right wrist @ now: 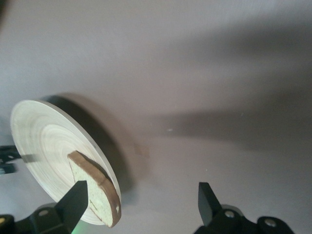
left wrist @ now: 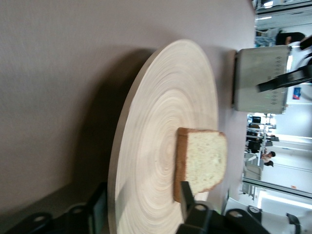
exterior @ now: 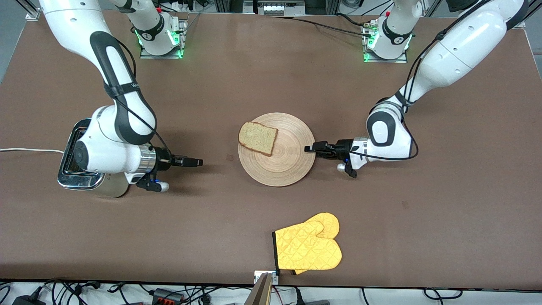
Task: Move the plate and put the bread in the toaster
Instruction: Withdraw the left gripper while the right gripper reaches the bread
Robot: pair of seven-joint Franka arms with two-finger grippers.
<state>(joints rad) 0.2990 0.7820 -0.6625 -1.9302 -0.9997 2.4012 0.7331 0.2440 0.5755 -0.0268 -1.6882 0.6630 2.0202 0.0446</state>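
The bench [exterior: 262,80] is a broad brown surface, matte and even in tone. A round wooden plate [exterior: 283,163] with ring grooves lies flat near the middle of it. A chrome-topped toaster [exterior: 78,176] stands at the right arm's end, largely covered by that arm, and its white cord [exterior: 29,150] trails along the surface to the bench edge. A pair of yellow quilted oven mitts [exterior: 307,248], one overlapping the other, lies close to the edge nearest the front camera, nearer that camera than the plate and well apart from it. Both arm bases are mounted along the edge farthest from the camera.
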